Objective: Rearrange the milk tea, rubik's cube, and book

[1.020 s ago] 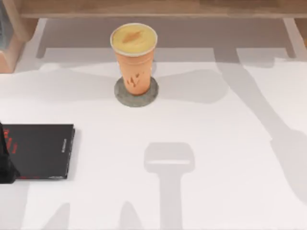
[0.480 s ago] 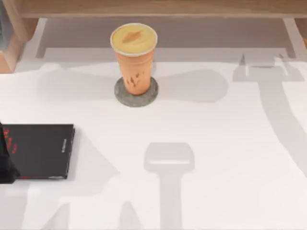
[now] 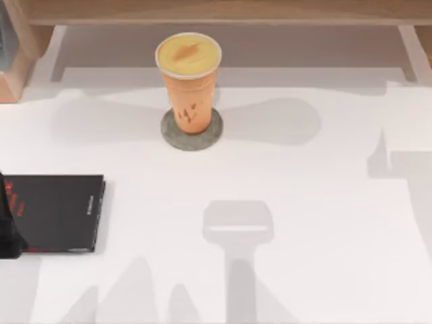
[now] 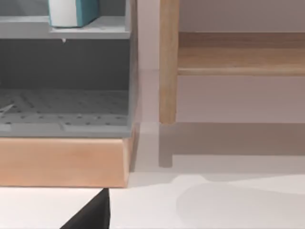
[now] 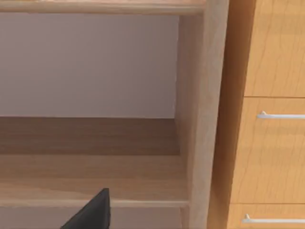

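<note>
You would have found the milk tea (image 3: 188, 81) standing upright on a flat grey round disc (image 3: 192, 131) toward the back of the white table (image 3: 283, 189), a little left of centre in the top view. Its lid was on, and the dark orange marks on its side faced the camera. A thin black book with red marks (image 3: 52, 212) lay flat near the table's left edge, well apart from the cup. A dark upright object (image 3: 8, 229) stood at that book's left end, cut off by the edge of the top view; I could not tell what it was.

In the left wrist view, a white and teal object sat on an upper grey shelf (image 4: 90, 32) of a unit with a wooden base (image 4: 64, 162). A wooden post (image 4: 168, 62) stood just beside that unit. A dark part (image 4: 90, 214) showed at the edge of this view, too little of it for me to tell what it was.

The right wrist view showed a wooden shelf compartment (image 5: 90, 157) and, beside it, drawer fronts with pale handles (image 5: 281, 116). A similar dark part (image 5: 90, 212) showed at that view's edge.

Whether either gripper was wide, narrow or holding anything, I could not tell.
</note>
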Robot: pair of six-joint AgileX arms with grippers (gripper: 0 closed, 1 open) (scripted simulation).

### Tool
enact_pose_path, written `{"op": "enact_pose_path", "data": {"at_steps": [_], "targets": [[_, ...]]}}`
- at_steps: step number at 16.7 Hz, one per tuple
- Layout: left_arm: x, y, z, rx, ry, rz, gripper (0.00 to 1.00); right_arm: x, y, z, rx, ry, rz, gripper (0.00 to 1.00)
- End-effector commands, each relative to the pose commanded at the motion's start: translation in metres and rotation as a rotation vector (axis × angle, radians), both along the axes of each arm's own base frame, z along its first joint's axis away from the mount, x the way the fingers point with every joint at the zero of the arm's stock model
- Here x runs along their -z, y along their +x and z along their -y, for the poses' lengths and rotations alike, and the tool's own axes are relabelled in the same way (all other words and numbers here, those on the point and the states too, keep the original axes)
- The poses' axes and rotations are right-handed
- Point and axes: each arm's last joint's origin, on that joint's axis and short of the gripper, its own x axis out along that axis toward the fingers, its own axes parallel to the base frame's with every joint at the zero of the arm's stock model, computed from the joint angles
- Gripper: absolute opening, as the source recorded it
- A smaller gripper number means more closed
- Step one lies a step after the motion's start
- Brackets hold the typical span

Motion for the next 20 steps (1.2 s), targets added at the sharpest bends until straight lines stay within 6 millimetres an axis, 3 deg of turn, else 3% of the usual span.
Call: {"op": "enact_pose_path", "data": {"at_steps": [4,7,9,11,17,20], "targets": [[0.0,0.0,0.0,0.0,0.0,0.0,1.0,0.078,-0.041,0.011,0.002,0.008,0.008,1.0],[0.0,0.0,0.0,0.0,0.0,0.0,1.0,0.125,-0.051,0.015,-0.006,0.012,0.011,1.0],[0.0,0.0,0.0,0.0,0.0,0.0,1.0,0.145,-0.053,0.017,-0.016,0.016,0.01,1.0],[0.0,0.0,0.0,0.0,0.0,0.0,1.0,0.155,-0.053,0.018,-0.025,0.019,0.008,1.0],[0.0,0.0,0.0,0.0,0.0,0.0,1.0,0.155,-0.053,0.018,-0.026,0.019,0.008,1.0],[-0.013,0.001,0.0,0.015,0.002,0.007,1.0,0.155,-0.053,0.018,-0.026,0.019,0.008,1.0]]}}
